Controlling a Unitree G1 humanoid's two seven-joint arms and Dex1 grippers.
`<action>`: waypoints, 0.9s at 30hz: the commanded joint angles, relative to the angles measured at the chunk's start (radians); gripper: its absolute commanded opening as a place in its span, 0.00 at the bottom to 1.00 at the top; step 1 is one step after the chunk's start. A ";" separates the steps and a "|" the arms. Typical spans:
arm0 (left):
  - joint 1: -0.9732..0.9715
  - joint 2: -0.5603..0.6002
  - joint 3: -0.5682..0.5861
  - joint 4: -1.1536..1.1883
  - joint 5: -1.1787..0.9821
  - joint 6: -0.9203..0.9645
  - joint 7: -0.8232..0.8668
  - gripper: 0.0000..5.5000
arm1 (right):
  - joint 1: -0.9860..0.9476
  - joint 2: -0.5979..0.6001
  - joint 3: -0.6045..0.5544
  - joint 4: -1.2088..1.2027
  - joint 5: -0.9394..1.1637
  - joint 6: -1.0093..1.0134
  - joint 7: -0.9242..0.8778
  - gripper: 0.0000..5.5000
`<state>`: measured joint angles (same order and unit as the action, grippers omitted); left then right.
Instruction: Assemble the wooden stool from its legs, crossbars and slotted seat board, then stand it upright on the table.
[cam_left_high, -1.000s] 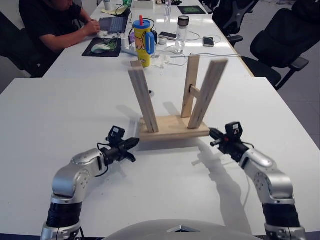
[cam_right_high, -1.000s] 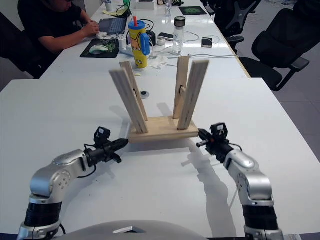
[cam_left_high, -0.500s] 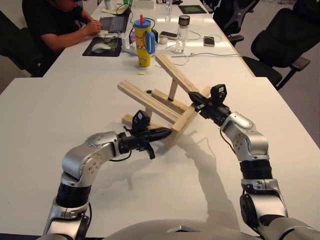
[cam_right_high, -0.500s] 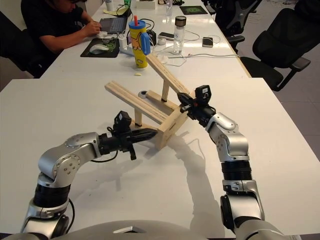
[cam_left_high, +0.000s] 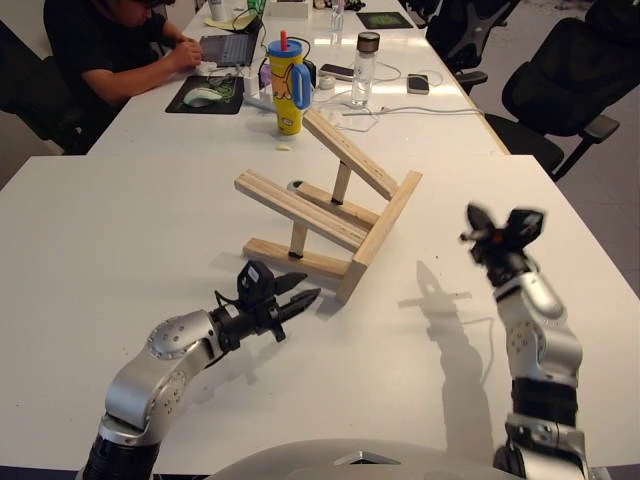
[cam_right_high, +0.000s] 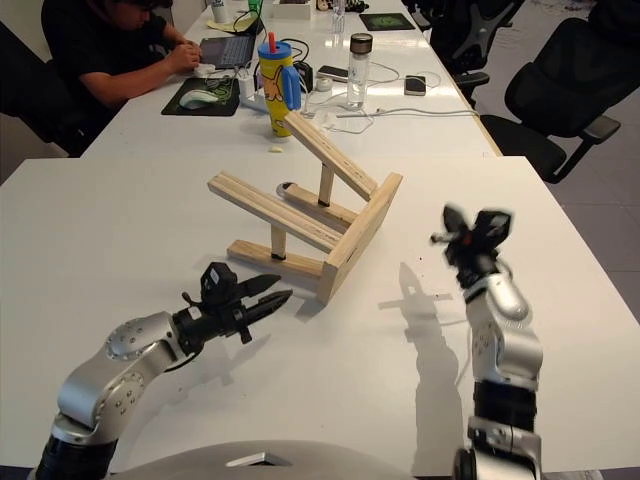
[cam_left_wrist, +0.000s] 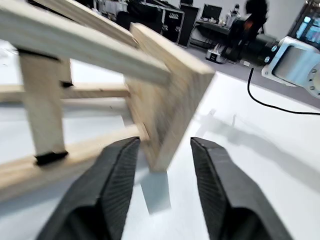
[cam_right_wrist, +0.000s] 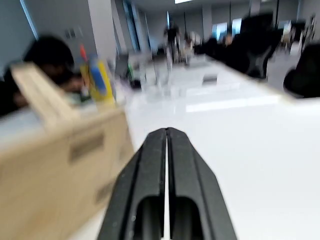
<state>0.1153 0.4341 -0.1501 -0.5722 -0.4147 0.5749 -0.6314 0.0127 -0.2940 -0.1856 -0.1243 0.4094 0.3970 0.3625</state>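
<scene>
Left gripper (cam_left_high: 292, 303) sits nearest me, low over the white table (cam_left_high: 110, 250). Its fingers (cam_left_wrist: 117, 170) are partly open and have hold of nothing. In the left wrist view the lower corner of the slotted seat board (cam_left_wrist: 170, 100) stands just ahead of the gap between them. From the head view the fingertips are just short of that corner.

Right gripper (cam_left_high: 488, 236) is raised off the table on my right, well apart from the stool. The right wrist view shows its two fingers (cam_right_wrist: 150, 165) pressed flat together, with nothing between them.

The wooden stool (cam_left_high: 330, 215) is assembled but lies on its side mid-table, not upright. The seat board stands on one edge, leaning, with its lower corner on the table. The legs run out from it toward my left. The lowest leg (cam_left_high: 290, 257) rests along the tabletop, and the upper legs (cam_left_high: 345, 152) slope up and away. Short crossbars (cam_left_high: 297, 238) join the legs.

On the next table beyond are a yellow cup (cam_left_high: 285, 88) with a blue handle and a clear bottle (cam_left_high: 362, 70).
</scene>
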 joint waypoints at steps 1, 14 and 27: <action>-0.044 -0.015 -0.028 0.026 0.057 -0.042 0.040 0.48 | 0.020 0.007 0.198 -0.067 -0.004 0.110 0.091 0.00; -0.125 -0.039 -0.094 0.218 0.246 -0.198 0.107 0.49 | -0.080 0.011 0.259 0.003 -0.034 0.114 0.133 0.00; -0.172 -0.086 -0.104 0.331 0.279 -0.303 0.099 0.69 | -0.079 0.000 0.225 0.087 -0.041 0.090 0.157 0.00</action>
<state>-0.0184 0.3654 -0.2496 -0.2761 -0.1518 0.2657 -0.5462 -0.0472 -0.2963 0.0496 -0.0506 0.3654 0.4889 0.5086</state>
